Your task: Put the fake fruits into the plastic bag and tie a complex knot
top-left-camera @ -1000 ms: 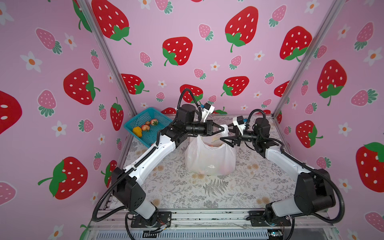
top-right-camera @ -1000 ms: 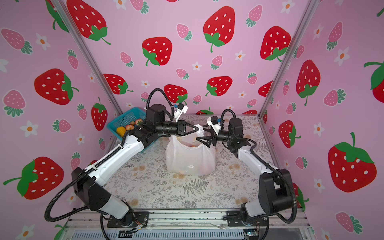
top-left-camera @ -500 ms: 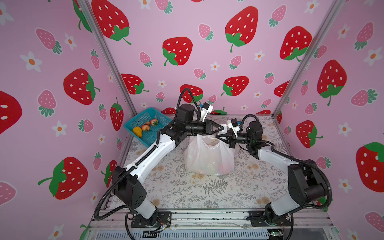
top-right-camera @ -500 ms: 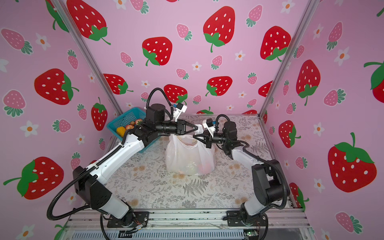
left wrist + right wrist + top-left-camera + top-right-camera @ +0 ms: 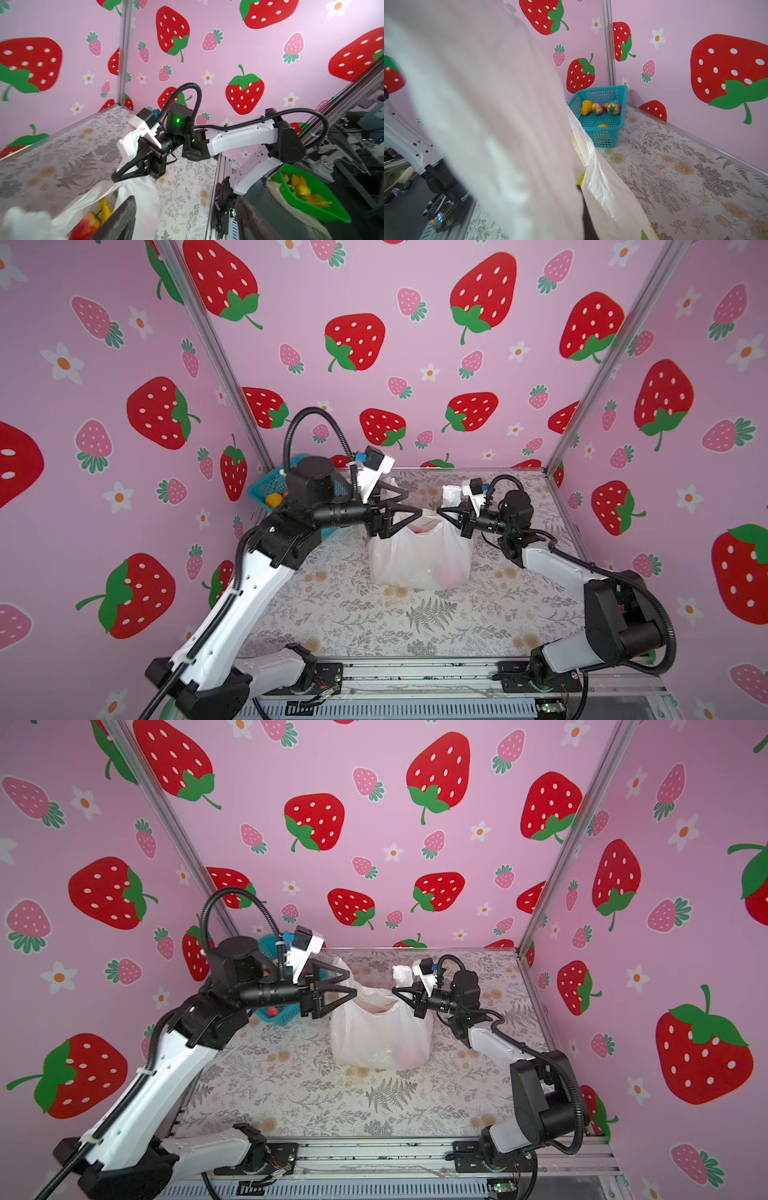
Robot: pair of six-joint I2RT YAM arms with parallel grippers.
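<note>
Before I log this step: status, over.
Left end effector open beside translucent white plastic bag; right end effector shut on its handle. Plastic fruits in teal mesh basket.

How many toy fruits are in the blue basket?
5: a yellow piece, a peach, a small brownish one and a red one with a green cap lie in a row in the basket; an orange one lies apart. More may be hidden.

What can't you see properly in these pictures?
- The fruit in the bag: in both top views the milky plastic blurs it into reddish blobs.
- The right gripper: in the right wrist view the blurred bag hides nearly all of it.
- The basket: in both top views the left arm covers most of it.
- The left gripper: in the left wrist view its fingers are blurred and cut off by the picture's edge.
</note>
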